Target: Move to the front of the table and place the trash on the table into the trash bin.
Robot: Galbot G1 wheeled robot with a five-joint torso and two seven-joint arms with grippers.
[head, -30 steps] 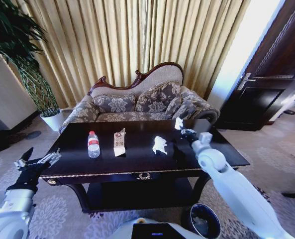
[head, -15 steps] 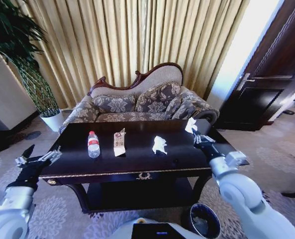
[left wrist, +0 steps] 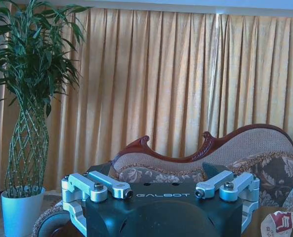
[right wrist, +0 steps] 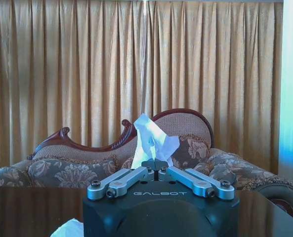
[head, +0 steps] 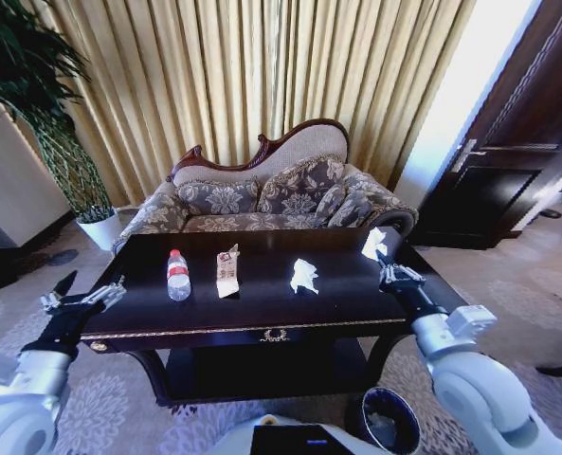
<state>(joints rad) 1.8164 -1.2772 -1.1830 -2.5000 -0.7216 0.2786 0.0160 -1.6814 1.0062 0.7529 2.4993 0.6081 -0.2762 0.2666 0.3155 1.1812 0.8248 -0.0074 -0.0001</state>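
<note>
The dark table (head: 262, 318) stands in front of me. On it lie a clear bottle (head: 178, 275) with a red cap, a beige wrapper (head: 227, 270) and a crumpled white tissue (head: 303, 276). Over the table's right end my right gripper (head: 388, 268) is shut on another white tissue (head: 375, 243), which sticks up above the closed fingers (right wrist: 121, 180) as a white tissue (right wrist: 153, 138) in the right wrist view. The dark round trash bin (head: 388, 422) stands on the floor below the table's right front corner. My left gripper (head: 83, 301) is open off the table's left end, holding nothing; its fingers (left wrist: 109, 186) stand wide apart.
A patterned sofa (head: 271, 194) sits behind the table before gold curtains. A white plant pot (head: 100, 227) with a tall plant stands at the back left, and a dark door (head: 508, 171) is at the right. Patterned carpet lies around the table.
My right gripper has carried the tissue to the right and back toward me, from over the tabletop to its right end. The left gripper has shifted slightly.
</note>
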